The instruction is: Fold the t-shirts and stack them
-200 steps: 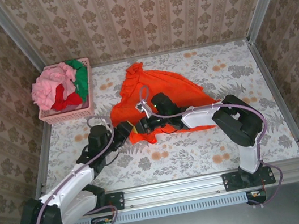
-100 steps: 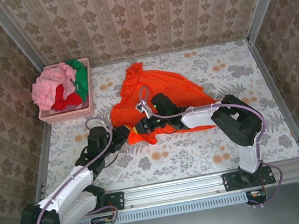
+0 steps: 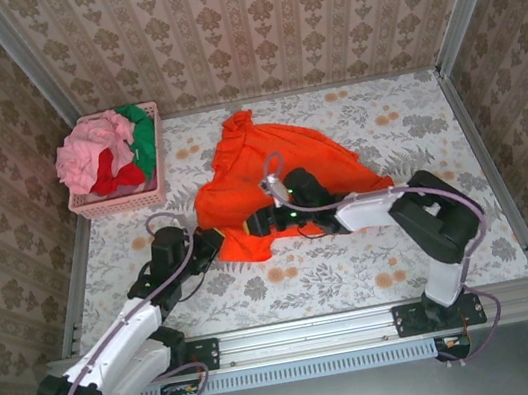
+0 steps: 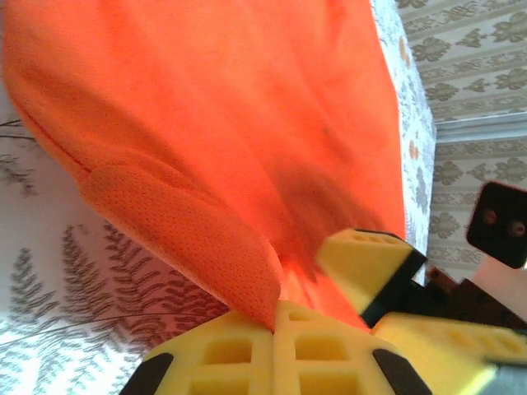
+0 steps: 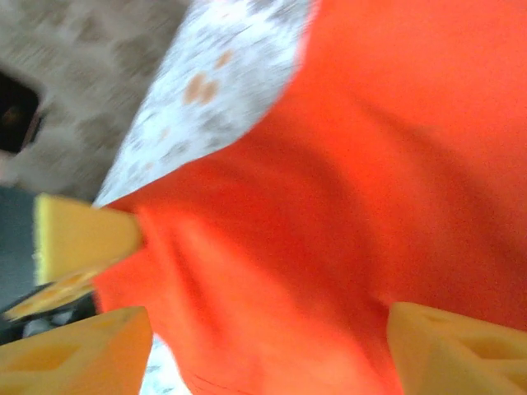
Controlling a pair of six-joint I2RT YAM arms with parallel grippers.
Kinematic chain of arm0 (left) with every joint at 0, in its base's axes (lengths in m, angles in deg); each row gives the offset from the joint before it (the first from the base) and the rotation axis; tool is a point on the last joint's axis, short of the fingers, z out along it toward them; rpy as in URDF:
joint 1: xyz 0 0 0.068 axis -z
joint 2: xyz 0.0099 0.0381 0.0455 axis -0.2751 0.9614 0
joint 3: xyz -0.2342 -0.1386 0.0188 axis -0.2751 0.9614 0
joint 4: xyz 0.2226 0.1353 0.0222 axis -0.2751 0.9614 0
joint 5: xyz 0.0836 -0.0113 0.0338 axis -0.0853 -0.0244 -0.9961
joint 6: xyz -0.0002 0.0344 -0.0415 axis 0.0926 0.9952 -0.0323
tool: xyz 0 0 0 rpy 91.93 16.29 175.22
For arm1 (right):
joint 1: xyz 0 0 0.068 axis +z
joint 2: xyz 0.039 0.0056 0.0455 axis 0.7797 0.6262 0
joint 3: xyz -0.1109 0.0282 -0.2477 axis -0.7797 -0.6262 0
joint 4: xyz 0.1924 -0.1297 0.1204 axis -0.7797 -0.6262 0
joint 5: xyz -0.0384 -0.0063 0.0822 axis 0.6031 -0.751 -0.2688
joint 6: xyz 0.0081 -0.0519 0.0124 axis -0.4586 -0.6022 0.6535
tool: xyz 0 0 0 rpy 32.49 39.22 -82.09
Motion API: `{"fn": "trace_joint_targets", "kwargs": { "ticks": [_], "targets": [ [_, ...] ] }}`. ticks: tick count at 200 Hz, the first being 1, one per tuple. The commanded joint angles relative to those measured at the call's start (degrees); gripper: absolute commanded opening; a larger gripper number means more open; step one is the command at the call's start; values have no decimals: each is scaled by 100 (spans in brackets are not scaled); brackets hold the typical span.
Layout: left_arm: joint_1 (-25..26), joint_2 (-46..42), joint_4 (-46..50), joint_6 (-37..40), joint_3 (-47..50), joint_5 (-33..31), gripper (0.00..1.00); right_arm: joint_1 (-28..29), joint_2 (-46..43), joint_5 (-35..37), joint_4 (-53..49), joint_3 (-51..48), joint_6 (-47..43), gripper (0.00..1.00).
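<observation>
While the bright orange soft cloth t-shirt (image 3: 280, 169) lies crumpled in the middle of the flowery white table (image 3: 404, 123), both claws sit at its near left edge. The left claw (image 3: 213, 243) is clenched on the edge of the shirt. Its wrist view shows the orange cloth (image 4: 247, 123) running down into the tight seam between its two yellow fingers (image 4: 222, 354). The right claw (image 3: 254, 226) is just beside it and spread wide. Orange cloth lies between its yellow fingers (image 5: 449, 346) but is not pinched. At the back left, a pink plastic lattice basket (image 3: 123, 203) holds a light pink shirt (image 3: 89, 151), a red shirt (image 3: 110, 174) and a green shirt (image 3: 141, 127), all bunched together
</observation>
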Motion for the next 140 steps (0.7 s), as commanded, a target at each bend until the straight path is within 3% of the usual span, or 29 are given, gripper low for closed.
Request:
{"fn": "trace_joint_targets", "kwargs": {
  "ticks": [1,31,54,97,140],
  "targets": [
    [-294,-196,670,51,160,-30,0,-410,-906,1957,-681,-520,98,79],
    [-653,-246,876,207,166,233,0,-1325,-1685,3152,-2879,-653,15,79],
    [-815,-194,1031,391,75,350,0,-2139,-1884,3473,-3607,-713,-86,78],
    [-917,-174,1109,412,91,374,0,-3090,-1604,3156,-4367,-314,-291,78],
    [-981,-109,1101,465,61,373,0,-3184,-2223,2713,-4349,-1100,44,75]
  ]
}}
